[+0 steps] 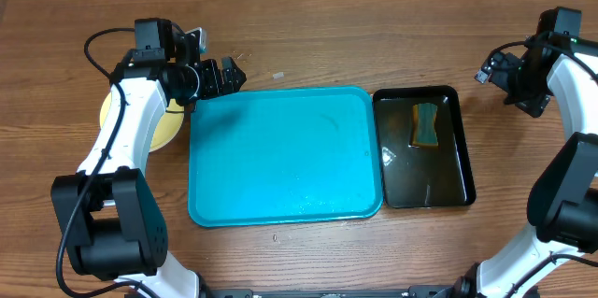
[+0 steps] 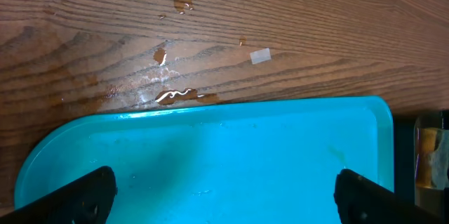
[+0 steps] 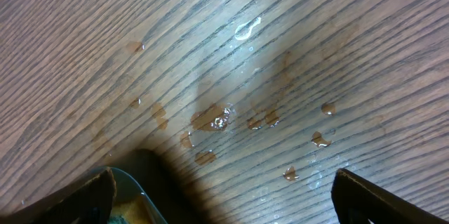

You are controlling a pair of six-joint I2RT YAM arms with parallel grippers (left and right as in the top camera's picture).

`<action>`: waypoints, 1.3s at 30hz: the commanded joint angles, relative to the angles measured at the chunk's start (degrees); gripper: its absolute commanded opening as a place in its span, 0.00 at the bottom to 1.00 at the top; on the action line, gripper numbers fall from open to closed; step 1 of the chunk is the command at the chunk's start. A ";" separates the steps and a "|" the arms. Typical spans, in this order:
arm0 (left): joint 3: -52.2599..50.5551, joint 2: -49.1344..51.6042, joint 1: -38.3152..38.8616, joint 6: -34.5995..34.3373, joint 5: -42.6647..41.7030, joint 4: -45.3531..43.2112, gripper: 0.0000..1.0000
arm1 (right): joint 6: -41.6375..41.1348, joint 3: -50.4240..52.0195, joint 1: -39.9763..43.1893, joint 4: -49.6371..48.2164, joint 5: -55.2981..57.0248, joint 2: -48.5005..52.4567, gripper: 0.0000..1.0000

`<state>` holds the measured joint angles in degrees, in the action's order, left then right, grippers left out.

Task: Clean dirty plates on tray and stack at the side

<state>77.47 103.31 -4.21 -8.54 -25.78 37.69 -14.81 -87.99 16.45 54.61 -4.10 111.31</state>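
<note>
The turquoise tray (image 1: 285, 153) lies in the middle of the table with nothing on it. To its left rests a pale yellow plate (image 1: 170, 125), largely covered by my left arm; I cannot tell whether other plates lie with it. My left gripper (image 1: 224, 76) hovers at the tray's far left corner. In the left wrist view this gripper (image 2: 224, 203) is open over the bare tray (image 2: 210, 147). My right gripper (image 1: 525, 92) is off to the far right, apart from the tray. In the right wrist view it (image 3: 224, 203) is open over wet wood.
A black tray (image 1: 422, 147) holding liquid and a yellow-green sponge (image 1: 426, 125) sits right of the turquoise tray; its corner (image 3: 133, 196) shows in the right wrist view. Water drops (image 2: 172, 96) and a small white scrap (image 2: 260, 56) lie on the wood behind the tray.
</note>
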 commanded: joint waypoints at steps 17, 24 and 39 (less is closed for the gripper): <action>-0.20 0.44 0.15 1.27 -0.61 -0.07 1.00 | -0.24 -1.01 -9.81 -0.24 0.15 -37.68 1.00; -0.20 0.44 0.15 1.27 -0.61 -0.07 1.00 | -0.22 -1.01 -17.77 -0.22 0.15 -52.06 1.00; -0.20 0.44 0.15 1.27 -0.61 -0.07 1.00 | 1.29 7.58 -19.34 1.42 6.80 -80.74 1.00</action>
<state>77.43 103.31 -4.21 -8.54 -25.76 37.67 -13.93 -85.47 -2.68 57.01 1.91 34.09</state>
